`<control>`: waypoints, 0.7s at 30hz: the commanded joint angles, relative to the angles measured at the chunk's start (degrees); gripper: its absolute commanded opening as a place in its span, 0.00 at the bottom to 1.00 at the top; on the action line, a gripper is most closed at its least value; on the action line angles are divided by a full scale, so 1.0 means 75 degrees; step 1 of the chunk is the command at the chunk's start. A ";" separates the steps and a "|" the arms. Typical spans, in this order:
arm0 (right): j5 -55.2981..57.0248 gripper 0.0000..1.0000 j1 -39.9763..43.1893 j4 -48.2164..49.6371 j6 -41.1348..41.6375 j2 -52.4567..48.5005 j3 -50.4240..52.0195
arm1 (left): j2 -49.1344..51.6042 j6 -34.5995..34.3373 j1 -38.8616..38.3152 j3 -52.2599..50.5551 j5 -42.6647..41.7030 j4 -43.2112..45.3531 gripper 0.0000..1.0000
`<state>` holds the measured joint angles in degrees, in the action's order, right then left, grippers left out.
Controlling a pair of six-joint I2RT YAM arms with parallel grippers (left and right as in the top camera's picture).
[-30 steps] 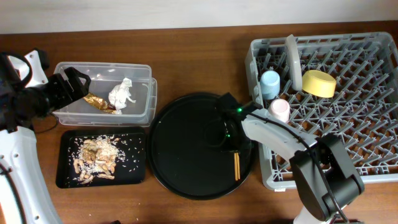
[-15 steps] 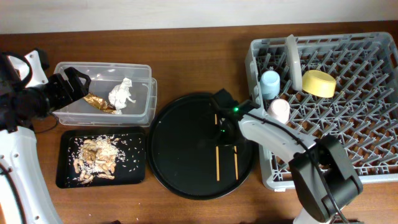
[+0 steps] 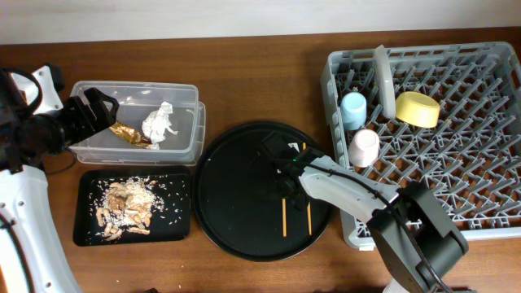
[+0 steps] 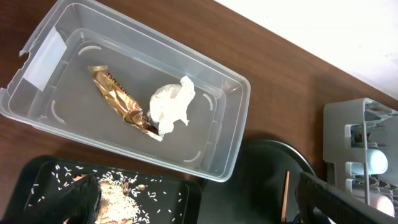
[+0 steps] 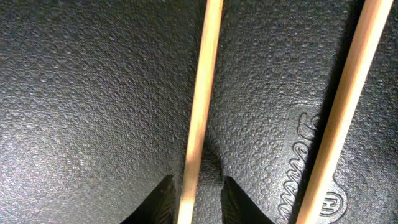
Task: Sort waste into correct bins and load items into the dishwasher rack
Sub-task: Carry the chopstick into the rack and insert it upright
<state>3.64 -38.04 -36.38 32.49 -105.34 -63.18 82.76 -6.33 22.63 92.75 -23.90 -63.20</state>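
Though cut off at right, the grey pegged dishwasher rack [image 3: 456,171] fills the tabletop's right side; the pebbled round black tray [image 3: 236,195] bears unreadable embossed script; the left end effector [image 4: 199,202] gapes over the clear tub [image 4: 230,124], white label [image 4: 43,59] blank; the right end effector [image 5: 198,191], narrowly parted, straddles one wooden chopstick [image 5: 200,93] on that tray.

End effector [image 5: 199,190] straddles one chopstick [image 5: 200,93] on the textured black tray [image 5: 81,106].
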 commanded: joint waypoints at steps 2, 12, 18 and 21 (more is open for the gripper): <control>0.0152 0.23 -0.0085 0.0184 0.0143 -0.0035 0.0233 | -0.0023 -0.0044 0.0026 0.0006 -0.0009 0.0015 0.99; 0.0154 0.04 -0.0073 0.0093 -0.0274 0.0303 -0.0061 | -0.0023 -0.0044 0.0026 0.0006 -0.0009 0.0015 0.99; 0.0154 0.04 0.0866 -0.2194 -0.2282 0.2518 -0.1326 | -0.0023 -0.0041 0.0026 0.0006 -0.0009 0.0015 0.99; 0.0154 0.04 0.2296 -0.3182 -0.3902 0.3526 -0.1352 | -0.0023 -0.0044 0.0026 0.0006 -0.0009 0.0015 0.99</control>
<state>4.19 -26.74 -57.71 13.78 -82.37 -72.77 82.76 -6.33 22.63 92.75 -23.92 -63.22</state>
